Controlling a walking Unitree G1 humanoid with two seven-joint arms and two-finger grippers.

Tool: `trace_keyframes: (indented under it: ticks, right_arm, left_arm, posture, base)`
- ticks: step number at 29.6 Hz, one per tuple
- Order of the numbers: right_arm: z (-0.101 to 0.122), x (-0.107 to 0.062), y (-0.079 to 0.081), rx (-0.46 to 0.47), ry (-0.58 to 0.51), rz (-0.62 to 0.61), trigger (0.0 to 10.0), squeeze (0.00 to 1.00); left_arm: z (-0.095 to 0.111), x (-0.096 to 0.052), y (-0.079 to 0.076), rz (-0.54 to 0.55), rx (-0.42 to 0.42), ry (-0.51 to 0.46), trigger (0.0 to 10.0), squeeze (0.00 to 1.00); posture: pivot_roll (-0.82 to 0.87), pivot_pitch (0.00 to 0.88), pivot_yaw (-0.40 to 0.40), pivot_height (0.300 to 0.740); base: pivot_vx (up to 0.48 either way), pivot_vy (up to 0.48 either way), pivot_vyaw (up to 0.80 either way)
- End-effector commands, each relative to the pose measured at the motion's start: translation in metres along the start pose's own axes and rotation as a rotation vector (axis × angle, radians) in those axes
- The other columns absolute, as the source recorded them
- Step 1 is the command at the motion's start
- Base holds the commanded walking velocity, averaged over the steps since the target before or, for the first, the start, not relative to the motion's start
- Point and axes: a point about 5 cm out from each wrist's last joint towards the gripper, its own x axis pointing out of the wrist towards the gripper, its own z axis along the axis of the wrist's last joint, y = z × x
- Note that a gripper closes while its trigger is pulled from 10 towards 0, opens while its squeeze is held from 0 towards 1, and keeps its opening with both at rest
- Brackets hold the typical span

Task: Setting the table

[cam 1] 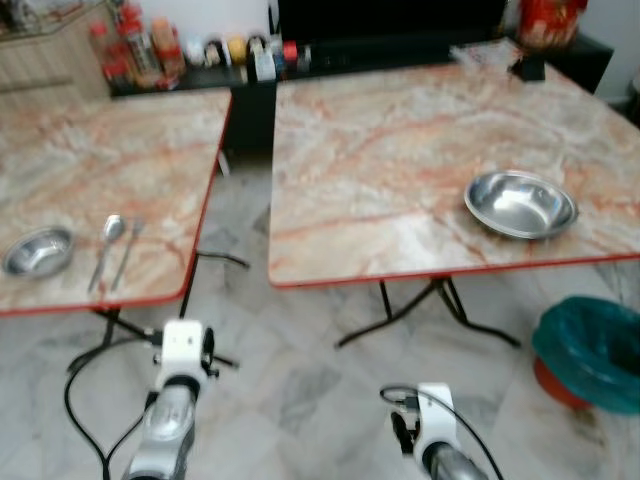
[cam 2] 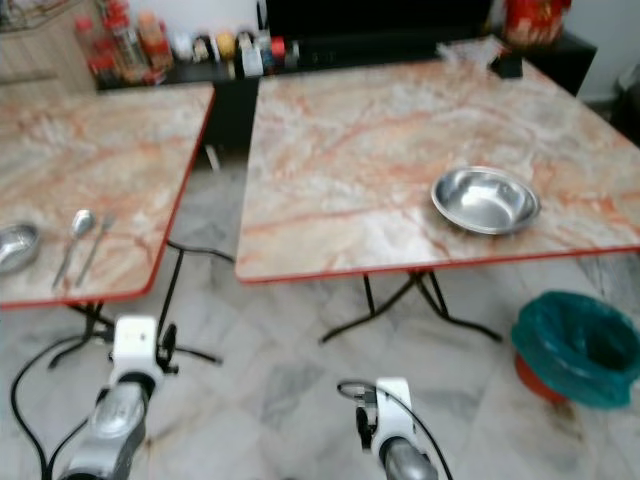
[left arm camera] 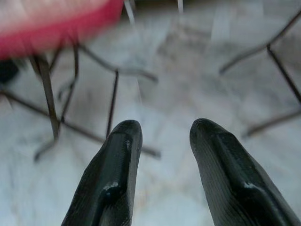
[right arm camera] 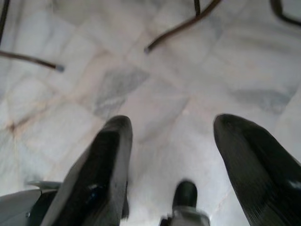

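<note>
The right-hand marble-patterned folding table with a red edge (cam 1: 400,160) stands ahead of the right gripper (right arm camera: 171,141), bearing a wide round steel bowl (cam 1: 520,204); its twin table (cam 1: 110,160) ahead of the left gripper (left arm camera: 164,136) carries a small steel bowl (cam 1: 38,251), spoon (cam 1: 108,245) and fork (cam 1: 127,250). Both claws hang low, fingers spread, empty, over marble floor. A teal-lined bin (cam 1: 592,352) sits right. Blurred bottles (cam 1: 140,50) line the far shelf.
</note>
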Motion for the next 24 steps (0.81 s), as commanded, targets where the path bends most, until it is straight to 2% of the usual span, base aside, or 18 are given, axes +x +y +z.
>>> trace_keyframes:
  ticks: [1,2,3,10,12,18,24]
  right_arm:
    - [0.0,0.0,0.003,0.014,0.001,0.004,10.0,0.0]
    - [0.0,0.0,0.004,0.016,0.001,0.002,10.0,0.0]
    - [0.0,0.0,0.004,0.018,0.001,0.002,10.0,0.0]
    - [0.0,0.001,0.004,0.021,0.002,0.0,10.0,0.0]
    - [0.0,0.001,0.005,0.024,0.003,-0.002,10.0,0.0]
    - [-0.002,0.0,0.005,0.026,0.009,-0.004,10.0,0.0]
    - [-0.004,0.0,0.003,0.023,0.015,-0.009,10.0,0.0]
  left_arm:
    - [-0.012,-0.002,0.007,0.007,-0.016,0.077,10.0,0.0]
    - [-0.024,-0.004,0.009,0.0,-0.026,0.145,10.0,0.0]
    - [-0.036,-0.008,0.01,0.002,-0.001,0.215,10.0,0.0]
    - [-0.061,-0.02,0.007,-0.031,0.004,0.361,10.0,0.0]
    - [-0.072,-0.027,0.004,-0.041,0.008,0.43,10.0,0.0]
    - [-0.092,-0.041,0.005,-0.008,-0.012,0.545,10.0,0.0]
    - [-0.092,-0.042,0.001,-0.013,-0.017,0.555,10.0,0.0]
  posture:
    - [-0.02,0.029,0.08,0.728]
    - [-0.02,0.023,0.083,0.728]
    - [-0.02,0.02,0.084,0.728]
    - [-0.03,0.013,0.087,0.728]
    - [-0.03,0.002,0.093,0.728]
    - [-0.04,0.0,0.097,0.728]
    - [-0.04,0.0,0.099,0.728]
  base:
    - [0.0,0.0,0.0]
    - [0.0,0.0,0.0]
    - [0.0,0.0,0.0]
    - [0.0,0.0,0.0]
    - [0.0,0.0,0.0]
    - [0.0,0.0,0.0]
    - [0.0,0.0,0.0]
